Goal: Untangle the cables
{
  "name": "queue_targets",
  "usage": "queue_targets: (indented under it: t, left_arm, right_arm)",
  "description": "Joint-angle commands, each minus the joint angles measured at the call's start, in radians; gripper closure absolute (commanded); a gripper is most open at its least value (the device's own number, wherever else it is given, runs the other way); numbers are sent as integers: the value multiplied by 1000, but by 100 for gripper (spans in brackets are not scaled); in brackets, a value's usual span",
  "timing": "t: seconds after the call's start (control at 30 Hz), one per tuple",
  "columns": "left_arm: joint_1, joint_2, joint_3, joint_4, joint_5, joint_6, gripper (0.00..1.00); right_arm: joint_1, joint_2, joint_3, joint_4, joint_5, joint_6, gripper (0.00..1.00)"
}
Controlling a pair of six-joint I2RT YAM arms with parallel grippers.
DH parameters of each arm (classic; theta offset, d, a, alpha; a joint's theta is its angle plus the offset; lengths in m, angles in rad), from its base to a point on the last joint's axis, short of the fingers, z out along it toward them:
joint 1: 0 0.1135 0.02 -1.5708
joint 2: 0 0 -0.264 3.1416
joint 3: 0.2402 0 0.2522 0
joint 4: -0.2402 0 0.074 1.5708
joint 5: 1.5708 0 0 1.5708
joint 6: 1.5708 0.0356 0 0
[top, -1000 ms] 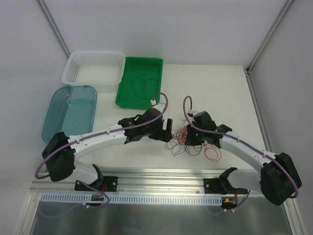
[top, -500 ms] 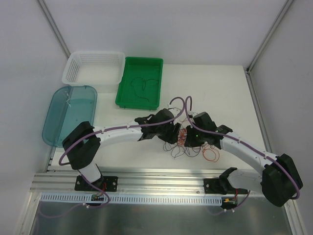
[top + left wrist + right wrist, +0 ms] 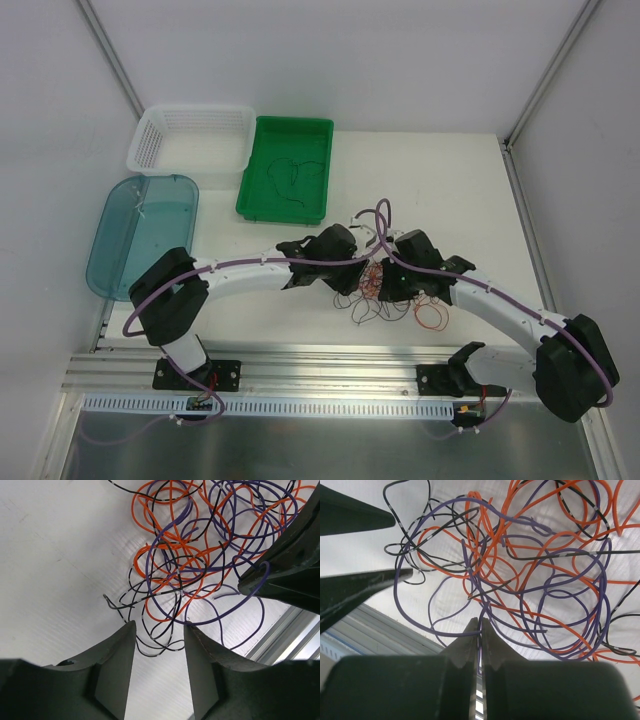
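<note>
The cables (image 3: 392, 296) lie as one tangle of orange, purple and black wires on the white table, between the two grippers. My left gripper (image 3: 360, 274) is at the tangle's left edge. Its jaws are open in the left wrist view (image 3: 159, 625), and a black wire loop (image 3: 156, 639) lies just past the tips. My right gripper (image 3: 480, 621) is shut on a purple cable (image 3: 470, 570) that rises from the tangle (image 3: 530, 565). The right gripper's black fingers (image 3: 287, 565) show at the right of the left wrist view.
A green tray (image 3: 318, 135) with a thin dark wire in it stands at the back. A white basket (image 3: 190, 135) is left of it and a clear blue bin (image 3: 140, 230) nearer. An aluminium rail (image 3: 330, 365) runs along the table's near edge.
My left arm has swung right to the tangle's edge and its jaws have narrowed. The right gripper has stayed shut on the purple cable.
</note>
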Motion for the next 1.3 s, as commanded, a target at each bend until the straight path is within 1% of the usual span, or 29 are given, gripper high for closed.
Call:
queue_targets:
  t: [0.0, 0.03, 0.07, 0.17, 0.2, 0.23, 0.33, 0.37, 0.4, 0.47, 0.5, 0.53, 0.57, 0.63, 0.67, 0.73, 0.77, 0.83, 0.87, 1.03, 1.07, 1.13, 1.17, 1.23, 1.27]
  left_arm:
    - [-8, 23, 27, 49, -11, 83, 61]
    - [-8, 24, 31, 52, -14, 87, 64]
    - [-8, 27, 36, 53, -8, 89, 70]
    - [-8, 37, 51, 55, 8, 88, 82]
    - [-8, 40, 54, 57, 6, 84, 92]
    - [-8, 39, 53, 57, 0, 83, 99]
    - [-7, 5, 30, 53, -40, 75, 100]
    - [-7, -12, 22, 47, -66, 72, 100]
    - [-4, -57, 16, 32, -95, 58, 100]
    - [22, -111, 10, -46, -161, 32, 100]
    - [38, -174, 8, -74, -176, -6, 100]
    - [80, -206, 10, -147, -207, -27, 100]
    - [105, -272, 10, -181, -210, -72, 100]
    - [159, -340, 11, -268, -193, -103, 100]
    - [196, -413, 10, -290, -189, -121, 100]
    - [228, -481, 16, -342, -198, -135, 100]
    - [255, -539, 22, -406, -219, -147, 100]
    - [276, -584, 63, -474, -248, -158, 100]
    - [295, -625, 80, -541, -285, -164, 100]
    - [366, -714, 241, -722, -351, -179, 100]
    - [374, -720, 304, -747, -374, -178, 100]
    - [394, -728, 379, -815, -388, -164, 100]
    - [400, -725, 468, -836, -396, -143, 100]
    - [409, -693, 571, -905, -426, -123, 100]
    - [409, -678, 679, -925, -428, -115, 100]
  right_arm:
    - [6, -30, 3, -11, 2, -13, 99]
    - [5, -32, 3, -11, 3, -10, 99]
    - [5, -32, 1, -11, 4, -9, 99]
    - [5, -35, 1, -13, 4, -5, 99]
    - [6, -35, -1, -14, 4, -6, 99]
    - [5, -36, 1, -16, 5, -6, 99]
    - [5, -47, 6, -42, 48, -8, 99]
    - [2, -52, 7, -55, 86, -9, 99]
    - [-3, -55, 9, -80, 103, -6, 99]
    - [-34, -62, 6, -95, 132, 3, 99]
    - [-50, -76, 1, -106, 132, 18, 99]
    - [-87, -84, -7, -111, 134, 24, 99]
    - [-107, -93, -11, -121, 134, 32, 99]
    - [-162, -124, -14, -134, 140, 43, 99]
    - [-179, -134, -13, -152, 151, 43, 99]
    - [-228, -162, -5, -169, 158, 49, 99]
    - [-242, -173, -2, -186, 161, 52, 99]
    - [-279, -202, 3, -200, 163, 61, 99]
    - [-290, -209, 3, -207, 163, 66, 99]
    - [-336, -237, 4, -218, 163, 89, 99]
    - [-340, -237, 4, -218, 163, 90, 99]
    - [-348, -236, 4, -223, 163, 90, 99]
    - [-354, -231, 1, -224, 162, 92, 99]
    - [-370, -225, -1, -224, 160, 89, 99]
    - [-371, -214, -2, -223, 158, 92, 99]
